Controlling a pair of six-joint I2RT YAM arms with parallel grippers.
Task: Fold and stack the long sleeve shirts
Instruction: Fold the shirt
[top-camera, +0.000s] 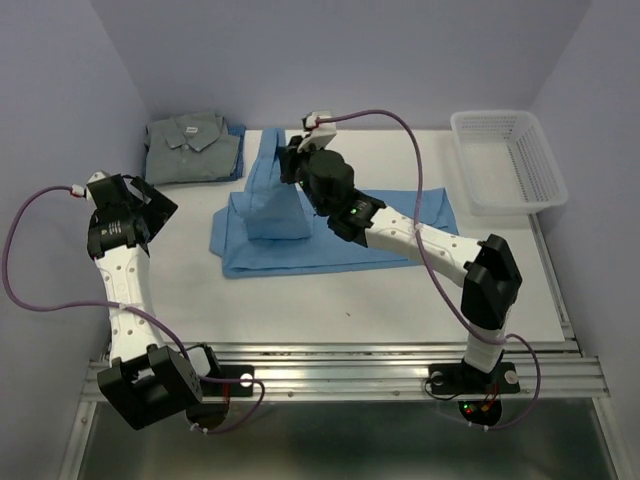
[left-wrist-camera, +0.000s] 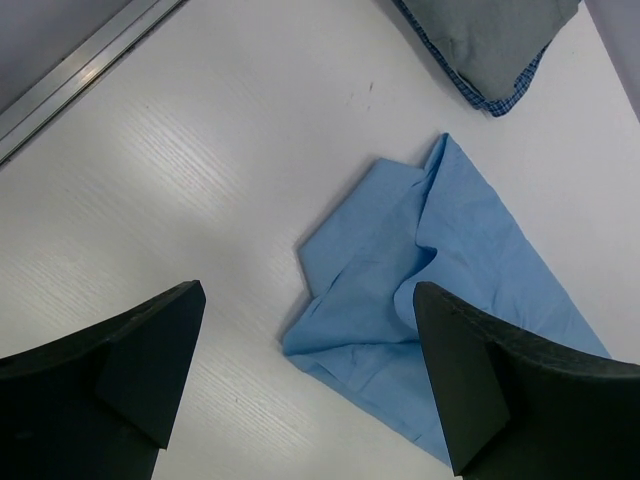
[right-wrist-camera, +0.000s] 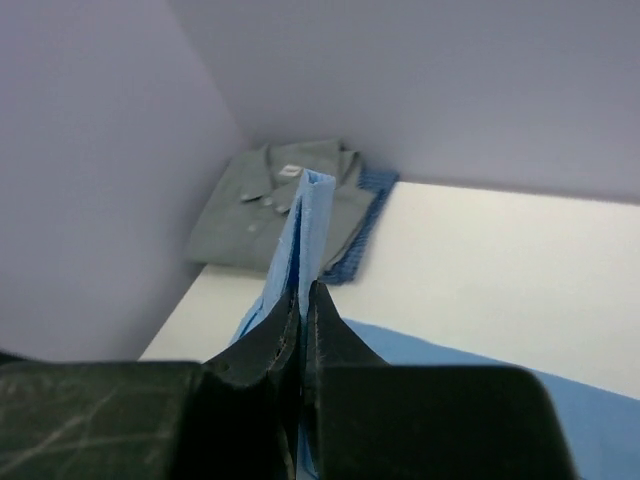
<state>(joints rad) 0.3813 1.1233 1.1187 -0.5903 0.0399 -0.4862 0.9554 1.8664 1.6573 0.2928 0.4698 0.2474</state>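
The right end effector (right-wrist-camera: 303, 300) is clamped tight on a fold of the light blue shirt (top-camera: 290, 255), holding it up in a peak above the rest of the shirt, which lies spread across the middle of the desk (top-camera: 330, 310). The left end effector (left-wrist-camera: 305, 370) hangs with its jaws wide apart and empty above the shirt's left corner (not touching it). The grey-green shirt (top-camera: 192, 150) sits folded in the far left corner.
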